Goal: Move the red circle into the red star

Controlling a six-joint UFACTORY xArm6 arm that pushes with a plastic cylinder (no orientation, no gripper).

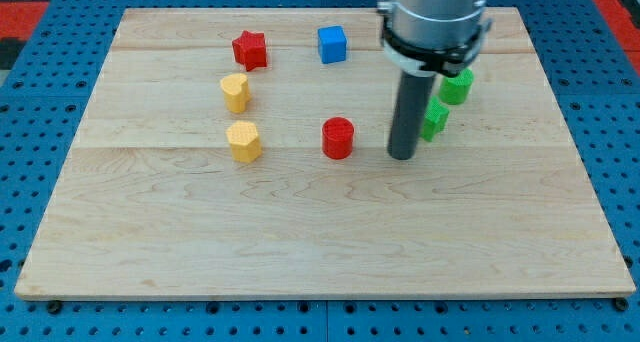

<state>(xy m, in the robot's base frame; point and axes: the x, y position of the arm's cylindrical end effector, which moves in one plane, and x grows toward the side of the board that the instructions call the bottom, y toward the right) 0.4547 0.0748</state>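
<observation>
The red circle stands near the middle of the wooden board. The red star sits toward the view's top left, well apart from the circle. My tip rests on the board to the right of the red circle, a short gap between them, not touching it.
A blue cube sits at the top centre. A yellow heart and a yellow hexagon lie left of the circle. Two green blocks sit just right of the rod, partly hidden by it.
</observation>
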